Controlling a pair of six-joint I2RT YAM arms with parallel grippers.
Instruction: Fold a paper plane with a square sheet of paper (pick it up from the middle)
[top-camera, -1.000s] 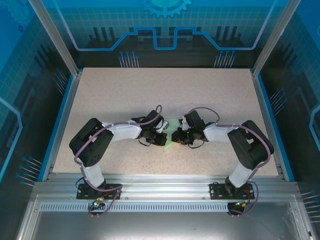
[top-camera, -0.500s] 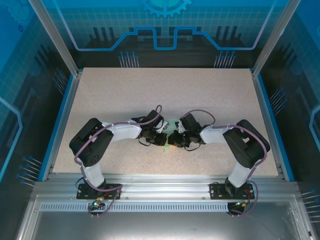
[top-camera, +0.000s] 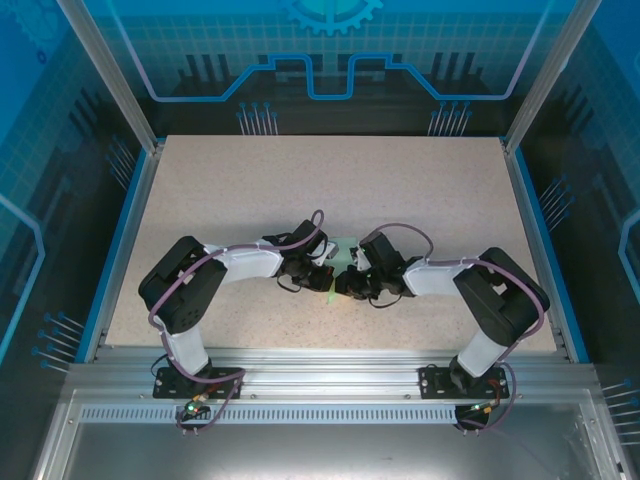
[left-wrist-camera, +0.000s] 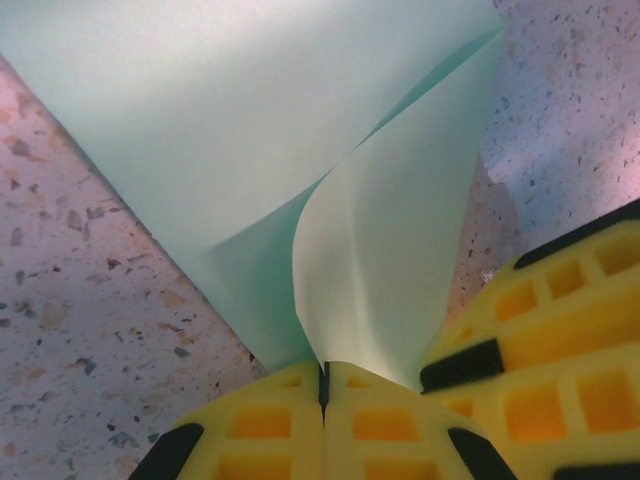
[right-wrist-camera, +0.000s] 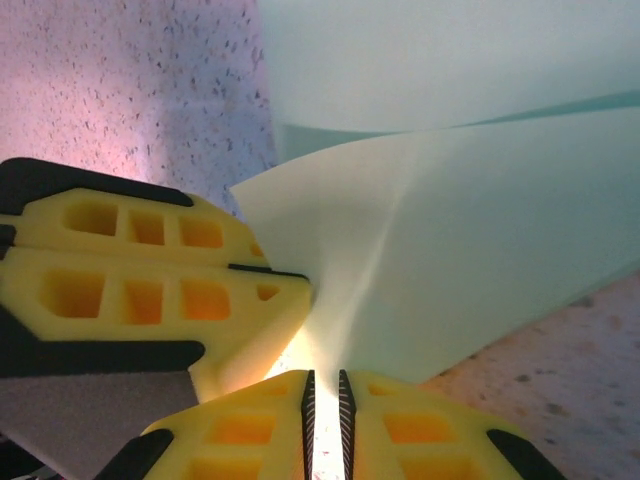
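Observation:
The pale mint-green sheet of paper (top-camera: 346, 249) lies between the two grippers at the table's middle, partly lifted off the surface. In the left wrist view the paper (left-wrist-camera: 250, 130) has one flap curling up, and its corner runs into my left gripper (left-wrist-camera: 323, 372), which is shut on it. In the right wrist view a raised fold of the paper (right-wrist-camera: 480, 260) runs down into the narrow slit of my right gripper (right-wrist-camera: 324, 385), which is part open. The two grippers (top-camera: 322, 275) (top-camera: 346, 281) stand nearly tip to tip. No dart shape has formed.
Speckled beige tabletop (top-camera: 330, 190) stretches all around, bounded by blue rails and an aluminium frame (top-camera: 330, 360) at the near edge. The right arm's yellow fingers (left-wrist-camera: 545, 340) crowd the left wrist view, and the left arm's fingers (right-wrist-camera: 150, 270) crowd the right wrist view.
The right gripper has slid left and nearer to the left gripper, covering more of the paper. The left arm has hardly moved.

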